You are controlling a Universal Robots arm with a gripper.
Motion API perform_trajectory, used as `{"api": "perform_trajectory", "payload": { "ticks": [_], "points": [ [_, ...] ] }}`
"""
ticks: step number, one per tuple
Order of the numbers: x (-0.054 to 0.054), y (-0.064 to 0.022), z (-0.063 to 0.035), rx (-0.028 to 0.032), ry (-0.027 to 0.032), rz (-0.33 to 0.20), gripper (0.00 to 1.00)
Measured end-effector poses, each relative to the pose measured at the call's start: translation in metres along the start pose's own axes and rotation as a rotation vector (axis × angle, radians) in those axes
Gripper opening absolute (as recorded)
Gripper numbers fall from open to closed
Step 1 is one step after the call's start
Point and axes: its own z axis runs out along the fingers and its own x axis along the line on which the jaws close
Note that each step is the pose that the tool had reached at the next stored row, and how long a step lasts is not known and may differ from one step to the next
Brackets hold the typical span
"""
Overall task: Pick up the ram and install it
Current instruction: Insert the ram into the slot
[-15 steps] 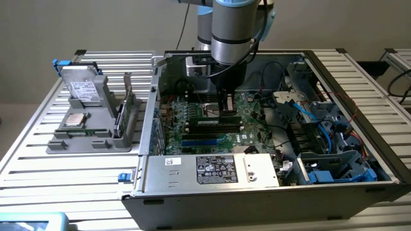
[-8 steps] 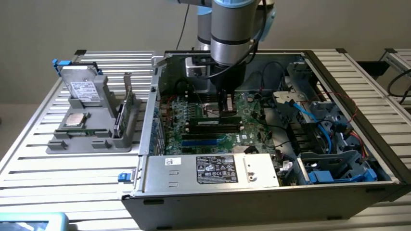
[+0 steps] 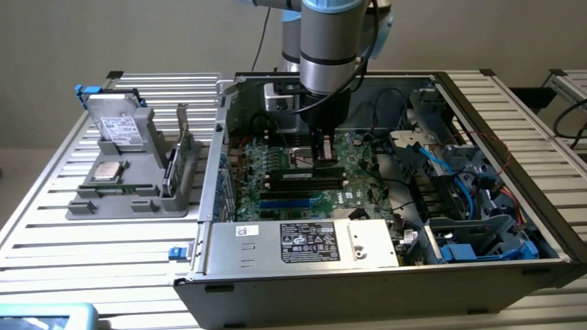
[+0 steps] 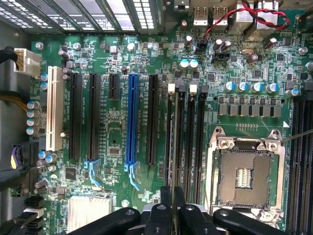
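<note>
Step in hand: by my judgement, the carry-to-slot stage; the ram point(image 4: 172, 147) was not yet seated.
Gripper: the gripper point(image 4: 172, 208) hung low inside the open computer case point(image 3: 541, 227), its fingers point(image 4: 159, 218) drawn narrow on the ram's thin edge.
Ram's place: between the fingers, edge-on, just above the black memory slots point(image 4: 188, 137). In the exterior view it sat at 12 o'clock from the power supply point(image 3: 303, 242).
Neighbours: the bare processor socket point(image 4: 244, 178) lay just beside the slots. The grey parts holder point(image 3: 137, 192) stood outside the case, toward 9 o'clock in the exterior view.
Next move calls for: probably the board's edge square along one slot, with its white latches point(image 4: 171, 88) clear, and a straight, even press.
Writing: the power supply's label point(image 3: 310, 242) carried marks and small print, none legible. The motherboard's lettering was likewise too fine to read, except for "DELL".
</note>
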Motion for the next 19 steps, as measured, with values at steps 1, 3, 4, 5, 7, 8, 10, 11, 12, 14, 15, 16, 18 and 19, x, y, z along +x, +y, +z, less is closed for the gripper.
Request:
{"api": "perform_trajectory", "payload": {
  "ticks": [1,3,4,5,7,8,10,11,12,14,15,16,18,19],
  "points": [
    [0.0004,0.0001,0.0001,0.0001,-0.0002,0.000,0.14],
    [0.0010,0.0002,0.0003,0.0001,-0.0004,0.000,0.14],
    [0.0009,0.0001,0.0007,-0.0002,-0.0005,0.000,0.14],
    [0.0009,0.0001,0.0012,-0.0003,-0.0004,0.000,0.14],
    [0.0009,0.0001,0.0020,-0.0004,-0.0003,0.000,0.14],
    [0.0007,0.0001,0.0024,-0.0004,-0.0003,0.000,0.14],
    [-0.0001,0.0001,0.0032,-0.0005,-0.0003,0.000,0.14],
    [0.0000,0.0001,0.0034,-0.0005,-0.0003,0.000,0.14],
    [0.0000,0.0001,0.0035,-0.0005,-0.0002,0.000,0.14],
    [0.0000,0.0002,0.0041,-0.0004,-0.0004,0.000,0.14],
    [0.0000,0.0002,0.0043,-0.0004,-0.0003,0.000,0.14],
    [0.0000,0.0002,0.0046,-0.0004,-0.0003,0.000,0.14],
    [-0.0001,0.0002,0.0055,-0.0004,-0.0004,0.000,0.14],
    [-0.0001,0.0002,0.0056,-0.0004,-0.0002,0.000,0.14]
  ]
}}
